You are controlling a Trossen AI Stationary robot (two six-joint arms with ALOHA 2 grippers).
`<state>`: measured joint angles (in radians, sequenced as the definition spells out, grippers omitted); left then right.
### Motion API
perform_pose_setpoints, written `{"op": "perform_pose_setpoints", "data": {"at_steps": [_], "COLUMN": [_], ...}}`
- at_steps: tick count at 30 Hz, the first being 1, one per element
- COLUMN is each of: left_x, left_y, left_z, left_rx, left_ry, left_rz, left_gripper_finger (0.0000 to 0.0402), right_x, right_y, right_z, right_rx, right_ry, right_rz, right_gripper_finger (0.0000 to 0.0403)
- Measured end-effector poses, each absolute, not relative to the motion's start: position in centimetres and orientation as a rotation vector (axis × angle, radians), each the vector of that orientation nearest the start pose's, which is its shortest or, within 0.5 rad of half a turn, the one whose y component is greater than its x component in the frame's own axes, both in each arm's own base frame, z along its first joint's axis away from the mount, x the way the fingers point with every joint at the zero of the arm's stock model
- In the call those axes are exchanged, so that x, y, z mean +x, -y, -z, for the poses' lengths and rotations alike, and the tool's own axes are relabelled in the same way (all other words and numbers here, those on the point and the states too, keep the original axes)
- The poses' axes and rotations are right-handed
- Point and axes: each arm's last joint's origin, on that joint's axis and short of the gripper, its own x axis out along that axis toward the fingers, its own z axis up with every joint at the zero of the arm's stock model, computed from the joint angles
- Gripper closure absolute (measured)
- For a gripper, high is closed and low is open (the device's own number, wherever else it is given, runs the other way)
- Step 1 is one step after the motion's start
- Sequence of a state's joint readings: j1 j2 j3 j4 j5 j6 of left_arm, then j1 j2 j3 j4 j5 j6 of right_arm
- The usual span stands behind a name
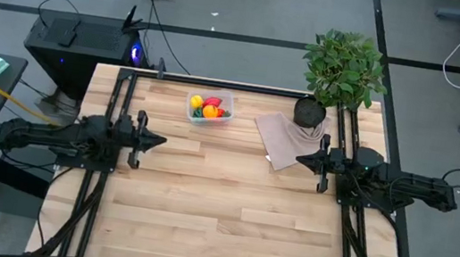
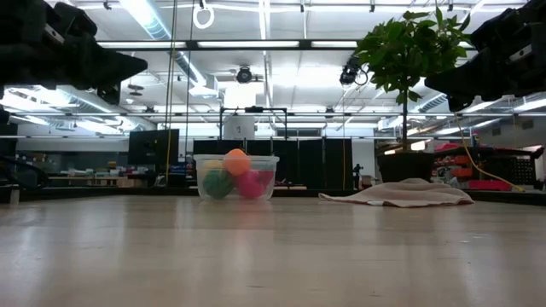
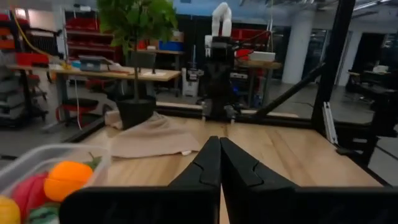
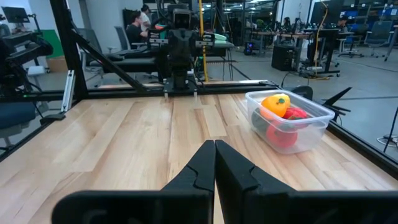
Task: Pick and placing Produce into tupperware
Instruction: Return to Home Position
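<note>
As the scene stands: both arms are held well up at opposite sides of the counter (image 1: 220,199), facing each other across bare wood, and no piece of produce shows loose on it.
Left end effector (image 1: 160,143): fingers pressed together with nothing between them; parked at the left side of the counter, well apart from the tub.
Right end effector (image 1: 300,161): fingers likewise closed and empty; parked at the right side, with its tip just beside the near edge of the cloth (image 1: 287,137).
Tub (image 1: 210,108): upright near the far edge of the counter, between the arms and a little left of centre.
Toy produce (image 1: 207,106): all visible pieces lie inside the tub, in red, yellow, orange and green.
Orange piece (image 2: 236,161): rests on top of the pile and stands above the rim in the low view.
Task state (judgement): loading looks complete, and what remains is for the arms to settle in their parked pose.
Risk 1: the orange piece could roll out; cause, any knock to the light tub or shake of the counter, since it sits proud of the rim.
Risk 2: the cloth could be dragged or bunched; cause, a forward or sideways move of the right end effector at a much lower height than now.
Risk 3: the plant (image 1: 343,63) behind the cloth could be brushed; cause, the right arm lifting or swinging toward the far right corner.
</note>
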<state>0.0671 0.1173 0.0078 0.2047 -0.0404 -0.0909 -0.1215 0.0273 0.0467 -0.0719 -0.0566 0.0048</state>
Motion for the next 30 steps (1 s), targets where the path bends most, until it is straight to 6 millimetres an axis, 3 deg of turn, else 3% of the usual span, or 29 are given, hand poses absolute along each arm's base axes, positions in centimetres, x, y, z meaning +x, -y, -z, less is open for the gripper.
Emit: {"op": "perform_pose_setpoints", "data": {"at_steps": [8,22,30], "left_x": [10.44,10.44,10.44], "left_y": [-0.67,-0.67,-0.69], "left_z": [-16.67,-16.83,-16.82], "left_rx": [-0.147,-0.125,-0.237], "left_ry": [-0.001,0.015,0.018], "left_rz": [-0.058,-0.057,-0.063], "left_gripper_finger": [0.0385,0.0387,0.0387], "right_x": [9.59,9.59,9.59], "right_y": [1.01,1.01,1.01], "right_z": [-17.05,-17.04,-17.04], "right_rx": [0.009,0.009,0.009], "right_ry": [-0.051,-0.051,-0.052], "right_rz": [0.065,0.065,0.065], "right_gripper_finger": [0.0389,0.0389,0.0389]}}
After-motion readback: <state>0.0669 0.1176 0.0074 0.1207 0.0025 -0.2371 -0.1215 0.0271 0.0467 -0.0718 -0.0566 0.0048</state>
